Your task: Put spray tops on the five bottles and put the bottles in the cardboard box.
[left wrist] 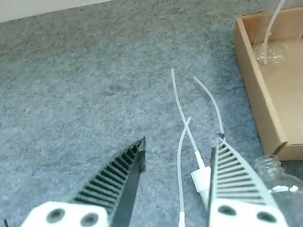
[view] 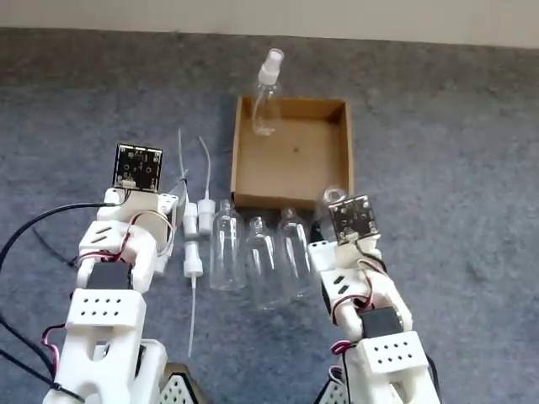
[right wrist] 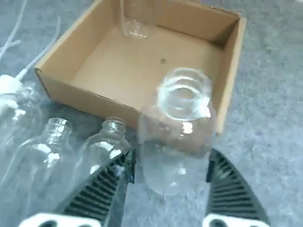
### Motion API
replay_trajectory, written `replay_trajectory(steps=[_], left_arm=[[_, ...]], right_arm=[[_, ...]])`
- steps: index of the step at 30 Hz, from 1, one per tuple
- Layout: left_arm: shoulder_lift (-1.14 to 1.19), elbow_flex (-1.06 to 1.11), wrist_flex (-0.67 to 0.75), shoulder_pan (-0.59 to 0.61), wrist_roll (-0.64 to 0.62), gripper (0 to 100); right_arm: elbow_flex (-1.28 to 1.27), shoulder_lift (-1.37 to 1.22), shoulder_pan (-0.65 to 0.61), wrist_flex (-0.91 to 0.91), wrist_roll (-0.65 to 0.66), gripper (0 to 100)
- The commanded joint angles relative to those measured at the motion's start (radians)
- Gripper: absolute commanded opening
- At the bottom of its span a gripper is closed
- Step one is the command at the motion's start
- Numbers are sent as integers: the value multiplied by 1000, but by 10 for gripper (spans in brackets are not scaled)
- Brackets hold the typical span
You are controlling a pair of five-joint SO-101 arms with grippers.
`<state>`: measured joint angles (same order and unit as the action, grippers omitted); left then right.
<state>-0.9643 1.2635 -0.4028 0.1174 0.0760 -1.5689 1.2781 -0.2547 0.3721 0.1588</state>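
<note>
Step in hand: judged to be capping the bare bottle (right wrist: pixel 182 123) between the jaws of the right gripper (right wrist: pixel 171 155).
Doing it well: the bottle should stay upright and steady with its mouth exposed. The long tube should enter the neck first, then the head should be pressed straight down.
Bare bottle: clear plastic with rounded shoulders and an open ridged neck, upright just in front of the cardboard box (right wrist: pixel 85 94), at its near right corner.
Right gripper: jaws still closing around the bottle's lower sides.
Spray tops (left wrist: pixel 201 177): white heads with thin tubes, lying on the carpet (left wrist: pixel 71 85) left of the box.
Left gripper (left wrist: pixel 181 142): part open and holding nothing, low over the spray tops, one head just beside a finger.
Other bottles (view: pixel 261 252): three uncapped, lying side by side before the box.
Capped bottle (view: pixel 267 97): stands in the box's far corner.
</note>
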Motion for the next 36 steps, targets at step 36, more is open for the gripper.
replay_trajectory(steps=[36], left_arm=[[2, -7, 23, 7, -6, 207]], right_arm=[[903, -595, -145, 751, 84, 253]])
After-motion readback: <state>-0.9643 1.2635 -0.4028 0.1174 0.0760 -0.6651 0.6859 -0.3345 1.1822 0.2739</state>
